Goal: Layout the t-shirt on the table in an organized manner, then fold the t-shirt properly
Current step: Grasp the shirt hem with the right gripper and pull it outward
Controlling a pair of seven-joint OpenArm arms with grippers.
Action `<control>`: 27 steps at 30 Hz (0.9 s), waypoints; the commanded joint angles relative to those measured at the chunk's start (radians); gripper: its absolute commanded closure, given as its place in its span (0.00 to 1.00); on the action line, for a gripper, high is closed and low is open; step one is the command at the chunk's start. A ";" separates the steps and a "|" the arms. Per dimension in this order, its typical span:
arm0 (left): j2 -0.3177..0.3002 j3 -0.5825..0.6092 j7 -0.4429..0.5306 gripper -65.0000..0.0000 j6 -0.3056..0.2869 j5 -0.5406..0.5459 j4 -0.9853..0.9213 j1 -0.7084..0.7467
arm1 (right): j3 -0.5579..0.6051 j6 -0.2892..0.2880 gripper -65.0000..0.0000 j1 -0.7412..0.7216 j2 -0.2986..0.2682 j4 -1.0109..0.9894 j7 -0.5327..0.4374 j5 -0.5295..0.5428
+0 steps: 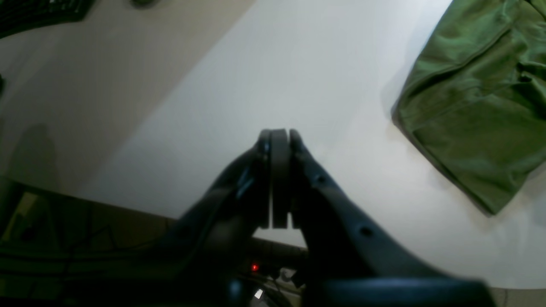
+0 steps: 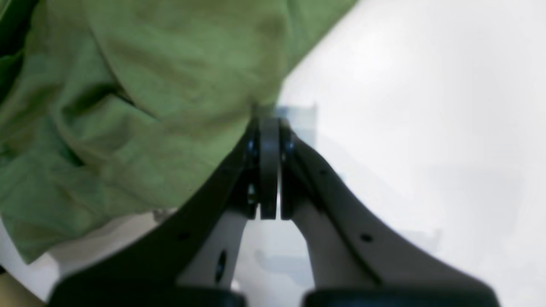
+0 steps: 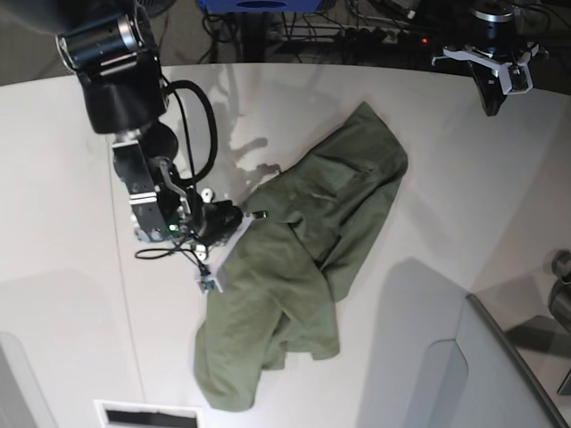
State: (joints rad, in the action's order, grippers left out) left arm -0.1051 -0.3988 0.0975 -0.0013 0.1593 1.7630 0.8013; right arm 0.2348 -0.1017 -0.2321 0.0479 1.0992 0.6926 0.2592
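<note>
**A:** Base view first: where do the arms sit?

**B:** The right arm reaches low over the worktop (image 3: 62,178), bent down so that the right claw (image 3: 234,217) meets the left edge of the t-shirt (image 3: 303,267). The left claw (image 3: 493,100) hangs at the far corner of the worktop, well apart from the cloth and pointing downward.

**A:** And the claws themselves?

**B:** In the right wrist view the right claw (image 2: 268,117) has its jaws pressed together at the hem of the t-shirt (image 2: 140,106). The tips touch the fabric edge, but the picture is blurred there, so I cannot tell whether any cloth is pinched between them. In the left wrist view the left claw (image 1: 279,134) is fully closed with nothing in it, above bare worktop (image 1: 264,81).

**A:** How does the garment look?

**B:** Olive green, crumpled and unfolded. It lies diagonally across the middle of the worktop, one end toward the far side and the other bunched toward the near edge, with layers overlapping and creases running through it. From the left wrist view a wrinkled part of the t-shirt (image 1: 477,106) with a stitched hem shows off to one side.
</note>
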 commanded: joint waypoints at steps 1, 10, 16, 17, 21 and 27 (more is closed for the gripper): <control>-0.009 -0.007 0.026 1.00 0.005 0.004 0.013 0.011 | -0.012 0.026 1.00 -0.010 0.010 0.063 -0.020 0.013; -0.011 -0.005 0.029 1.00 0.005 0.004 -0.010 0.005 | -0.114 0.099 0.86 0.013 0.016 0.206 0.117 0.013; -0.009 -0.002 0.028 1.00 0.005 0.004 -0.015 -0.003 | -0.114 0.102 0.42 -0.089 0.057 0.002 0.115 0.012; -0.008 -0.005 0.028 1.00 0.005 0.004 -0.015 -0.001 | -0.114 0.102 0.43 -0.102 0.059 -0.031 0.092 0.012; -0.006 -0.005 0.028 1.00 0.005 0.004 -0.015 0.005 | -0.114 0.102 0.47 -0.149 0.059 -0.169 0.020 0.012; -0.005 -0.004 0.028 1.00 0.005 0.004 -0.015 0.003 | -0.114 0.102 0.46 -0.188 0.073 -0.245 0.006 0.012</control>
State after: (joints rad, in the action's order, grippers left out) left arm -0.1032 -0.3985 0.1009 -0.0002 0.1589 1.7359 0.7933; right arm 0.1207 0.0048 -0.3954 0.1200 0.8379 0.7033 0.2661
